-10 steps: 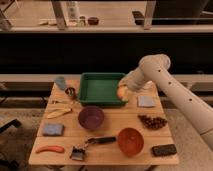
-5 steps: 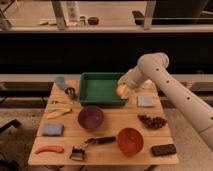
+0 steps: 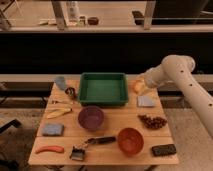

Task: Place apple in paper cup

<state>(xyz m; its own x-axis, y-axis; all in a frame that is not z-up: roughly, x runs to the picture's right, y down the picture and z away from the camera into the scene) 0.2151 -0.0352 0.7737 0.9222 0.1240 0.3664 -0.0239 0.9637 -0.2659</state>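
Gripper (image 3: pixel 140 84) shifts right off green tray (image 3: pixel 103 89) edge — jaws gripping apple (image 3: pixel 137 86), far-right table (image 3: pixel 120 116) side; paper cup not visible — placement pending.

The table (image 3: pixel 120 119) looked like pale, matt wood. The green tray (image 3: pixel 102 102) seemed smooth plastic, as did the purple bowl (image 3: pixel 91 118) and the orange-red bowl (image 3: pixel 130 140). The small cup (image 3: pixel 70 92) had a dark metal sheen. The arm (image 3: pixel 175 69) was smooth cream plastic. Its gripper (image 3: pixel 142 85) sat just right of the tray, at the smooth-skinned apple (image 3: pixel 135 86).
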